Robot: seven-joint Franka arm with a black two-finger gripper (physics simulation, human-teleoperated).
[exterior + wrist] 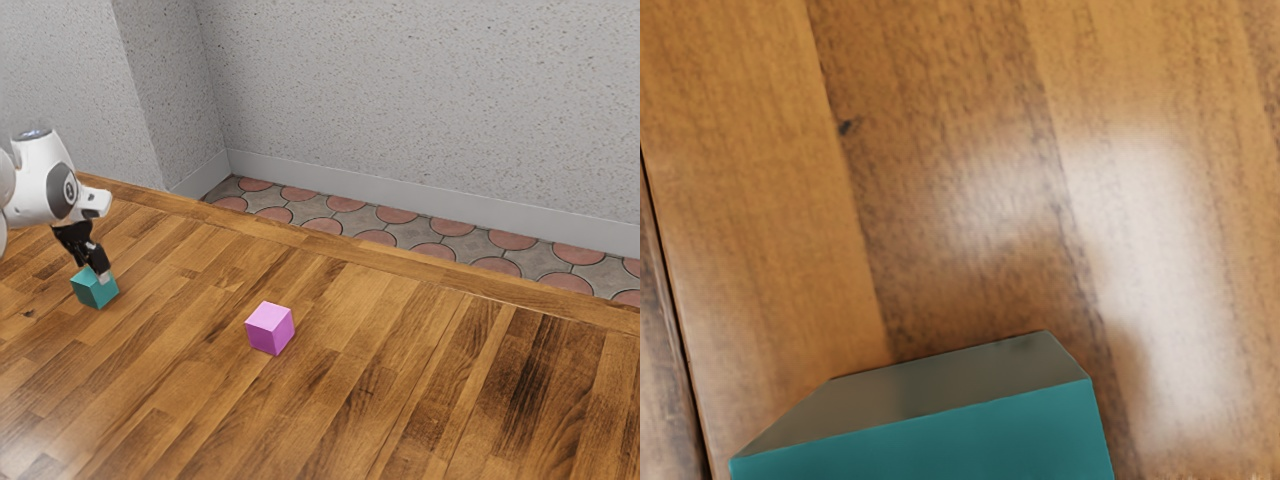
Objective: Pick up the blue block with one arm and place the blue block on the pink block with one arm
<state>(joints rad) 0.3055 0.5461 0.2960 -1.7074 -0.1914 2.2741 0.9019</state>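
Two blocks share the wooden table, well apart from each other. The blue block (its colour reads closer to teal) is far over at the exterior view's left, directly under the gripper, which comes down on its top from the white arm above. Whether the claw has actually closed on the block or only stands open over it, I cannot tell, and I also cannot tell whether the block rests on the wood or hangs just clear of it.

In the wrist view the blue block sits right under the hand, one top face and one side face showing, with bare planks of the table spreading out beyond it and a pale sheen on the wood to one side.

The pink block stands alone toward the exterior view's right of the blue one, flat on the table with one corner turned to the camera. Plain wood lies between the two blocks, and a broad open stretch runs on past the pink block to the exterior view's right. The table's far edge cuts diagonally behind both blocks. Beyond it lie a tiled floor and a speckled grey wall.
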